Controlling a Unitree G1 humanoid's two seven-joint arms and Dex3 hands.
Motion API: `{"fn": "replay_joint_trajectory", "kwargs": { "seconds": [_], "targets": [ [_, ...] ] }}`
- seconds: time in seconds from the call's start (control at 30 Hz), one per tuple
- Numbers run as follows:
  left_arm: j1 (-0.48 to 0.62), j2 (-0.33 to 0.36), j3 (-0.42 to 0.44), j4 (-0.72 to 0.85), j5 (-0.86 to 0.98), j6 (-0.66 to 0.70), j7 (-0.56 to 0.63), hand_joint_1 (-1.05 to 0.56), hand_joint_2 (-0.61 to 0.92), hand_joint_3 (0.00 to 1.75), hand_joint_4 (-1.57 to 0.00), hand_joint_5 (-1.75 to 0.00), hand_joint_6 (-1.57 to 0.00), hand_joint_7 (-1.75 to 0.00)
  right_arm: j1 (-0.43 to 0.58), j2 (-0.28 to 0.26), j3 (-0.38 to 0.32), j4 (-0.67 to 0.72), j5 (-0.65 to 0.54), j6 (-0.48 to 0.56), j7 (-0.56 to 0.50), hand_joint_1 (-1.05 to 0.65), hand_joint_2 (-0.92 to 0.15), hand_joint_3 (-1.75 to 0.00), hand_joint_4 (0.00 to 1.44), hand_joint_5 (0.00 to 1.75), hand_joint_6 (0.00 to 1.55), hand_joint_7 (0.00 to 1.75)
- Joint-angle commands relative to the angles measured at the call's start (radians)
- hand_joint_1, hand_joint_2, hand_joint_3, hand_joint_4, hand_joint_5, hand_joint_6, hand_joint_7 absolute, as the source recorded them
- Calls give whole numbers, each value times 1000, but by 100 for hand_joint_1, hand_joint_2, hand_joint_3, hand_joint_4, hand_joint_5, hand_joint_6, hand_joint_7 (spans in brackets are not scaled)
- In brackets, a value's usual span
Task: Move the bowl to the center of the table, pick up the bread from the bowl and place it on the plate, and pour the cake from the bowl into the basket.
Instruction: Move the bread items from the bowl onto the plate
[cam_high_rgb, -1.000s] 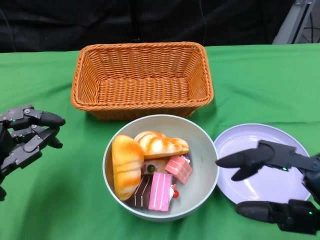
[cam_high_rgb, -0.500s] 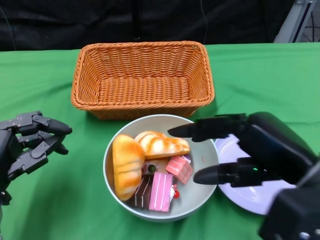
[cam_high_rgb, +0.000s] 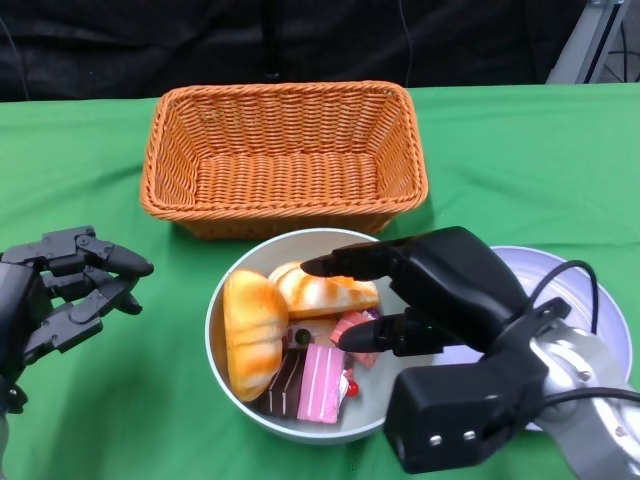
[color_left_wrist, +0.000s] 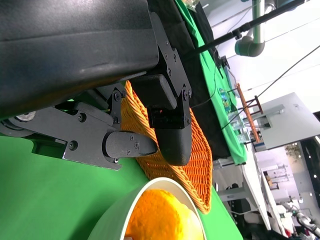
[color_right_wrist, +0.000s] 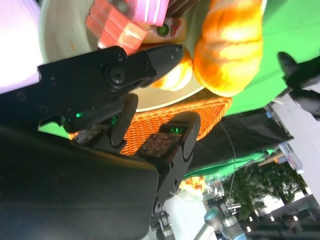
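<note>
Head view: the right hand (cam_high_rgb: 400, 300), which one second earlier had hovered over the plate (cam_high_rgb: 600, 290), had swung leftward and now reached over the bowl (cam_high_rgb: 400, 395), its fingers (cam_high_rgb: 345, 264) parted above the striped bread (cam_high_rgb: 320, 293) and closed on nothing. The left hand (cam_high_rgb: 70, 285) hovered open above the green table (cam_high_rgb: 520, 170) to the bowl's left, holding nothing and little changed in position. The bowl stood just in front of the wicker basket (cam_high_rgb: 285, 150), near the table's middle, so the first step appeared complete. A second, rounder bread (cam_high_rgb: 252, 330) lay along the bowl's left side, and the pink and dark cake pieces (cam_high_rgb: 322, 380) lay toward its near side. The plate, partly hidden by the right forearm, stood just beside the bowl and held nothing visible. Judged from this arrangement, the bread pick-up was beginning; the transfer to the plate and the pouring of cake into the basket remained.
</note>
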Motion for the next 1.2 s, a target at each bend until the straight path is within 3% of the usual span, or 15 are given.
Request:
{"fn": "replay_joint_trajectory", "kwargs": {
  "seconds": [0.03, 0.23, 0.43, 0.93, 1.2],
  "targets": [
    [7, 15, -1, 3, 8, -16, 16, -15, 88, 35, -84, -130, -95, -81, -33, 4, 14, 42, -50, -14, -70, -67, -89, 0, 83, 30, 74, 1],
    [5, 15, -4, 16, 6, -27, 13, -14, 88, 36, -83, -130, -94, -81, -78, 36, 46, 137, -154, 17, -197, -70, -90, 0, 78, 26, 70, 0],
    [3, 16, -11, 31, 11, -42, 14, -13, 87, 36, -83, -129, -93, -83, -112, 54, 82, 179, -217, 108, -168, -71, -92, -3, 73, 17, 65, 0],
    [-4, 15, -20, 49, 15, -61, 22, -14, 86, 35, -83, -128, -93, -85, -179, 109, 159, 299, -257, 261, -85, -71, -92, -5, 79, 7, 58, 0],
    [-4, 16, -23, 54, 14, -72, 17, -16, 88, 34, -83, -127, -93, -85, -199, 121, 195, 339, -254, 283, -76, -71, -92, -7, 79, 5, 54, 0]
  ]
}}
